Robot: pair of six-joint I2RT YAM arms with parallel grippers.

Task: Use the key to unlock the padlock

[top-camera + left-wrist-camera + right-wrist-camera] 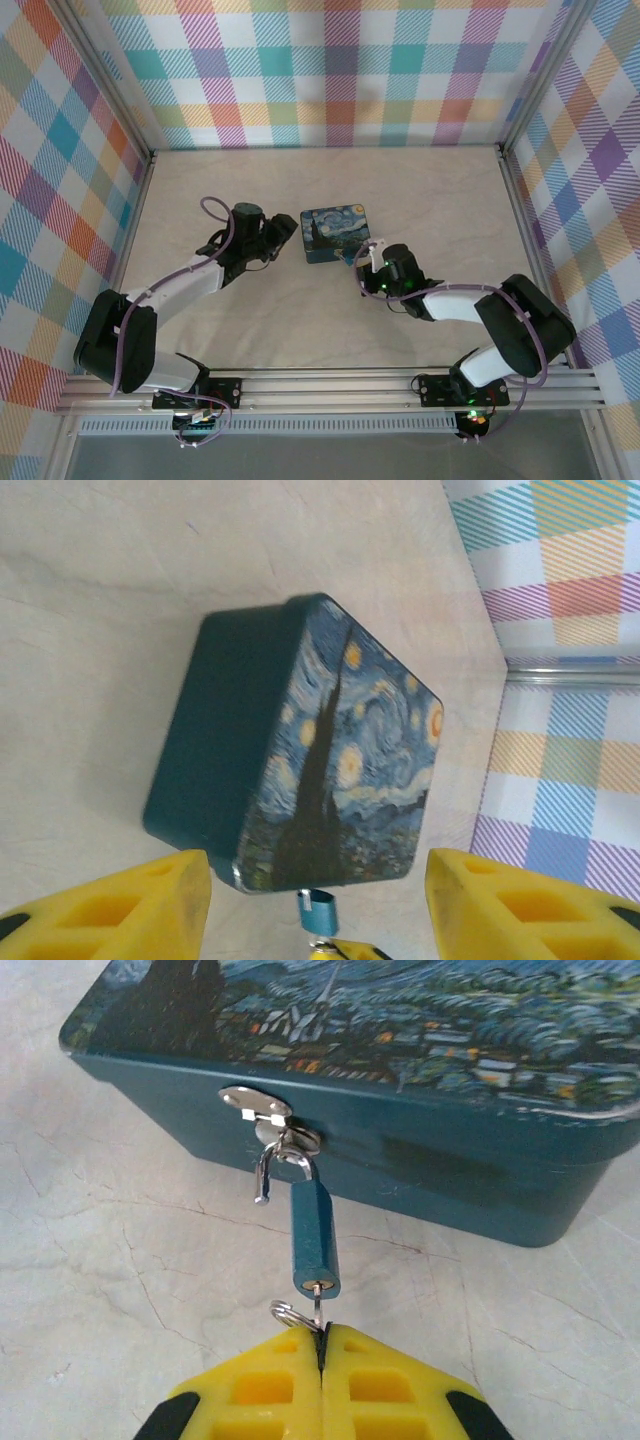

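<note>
Your right claw (322, 1338) clenched on key (317, 1306); key seated in base of blue padlock (313, 1235). Padlock hooked through hasp (258, 1103) of night-sky tin box (450, 1165) on table (110, 1300). Your left claw (315, 875) released, fingers short of box, not touching.

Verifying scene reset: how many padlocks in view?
1. The blue padlock hangs from the hasp on the night-sky box's side facing the right gripper, whose shut jaws pinch the key in its keyhole. The box's far side is hidden, so another could sit there.
</note>
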